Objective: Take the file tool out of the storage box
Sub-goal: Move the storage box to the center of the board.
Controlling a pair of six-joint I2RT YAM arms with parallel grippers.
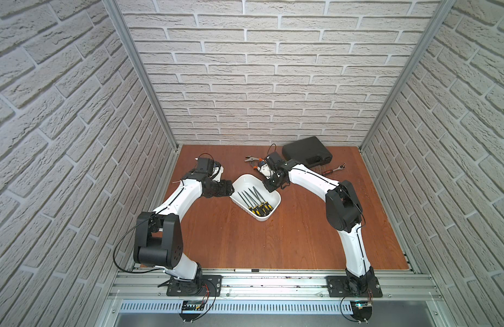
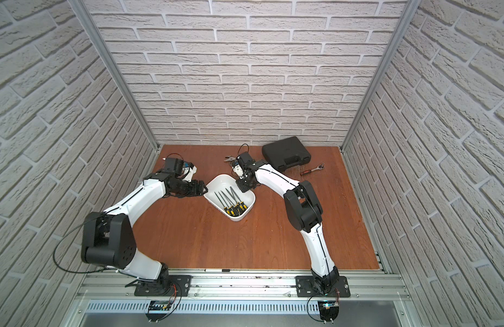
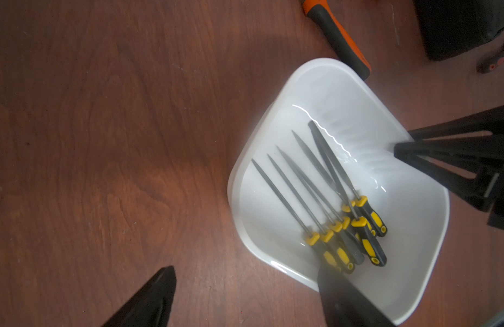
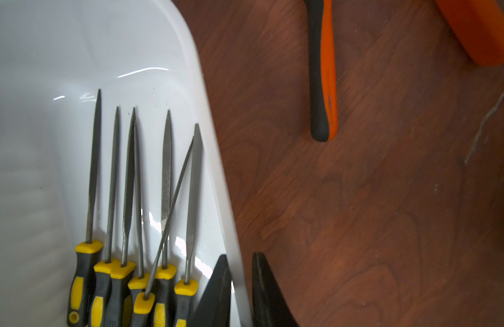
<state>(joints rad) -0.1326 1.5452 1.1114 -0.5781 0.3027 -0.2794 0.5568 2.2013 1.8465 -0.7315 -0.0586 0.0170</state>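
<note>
In both top views the storage box (image 1: 246, 181) sits slantwise about mid-table, a little toward the far side, with an arm at each flank: the left gripper (image 1: 227, 193) at its left wall and the right gripper (image 1: 267, 185) at its far-right rim. This looks like a division of labour, one gripping the tub while the other waits open. Farther back, out of the way, lie one pair of pliers (image 1: 251, 160), one black case (image 1: 306, 154) and, to the right, one ratchet wrench (image 1: 334, 168). The left wrist view shows the left gripper's jaws spread wide with nothing between them, one finger (image 3: 151, 297) over the bare table (image 3: 103, 141) and the other above the box's corner by the handles. The right gripper's fingers (image 3: 443, 153) meet on the opposite rim. The file tools (image 3: 368, 245) lie flat on the box's floor, handles bunched and blades fanned out, so a blade looks the easier place to pinch one alone. The right wrist view makes the hold plain: one finger (image 4: 217, 294) inside the wall and one outside, pressed together on the white rim, pinching the box and no file. Here I count seven files, one thin one lying across its neighbours; none is out yet. Two orange handles of the pliers show on the table beyond.
</note>
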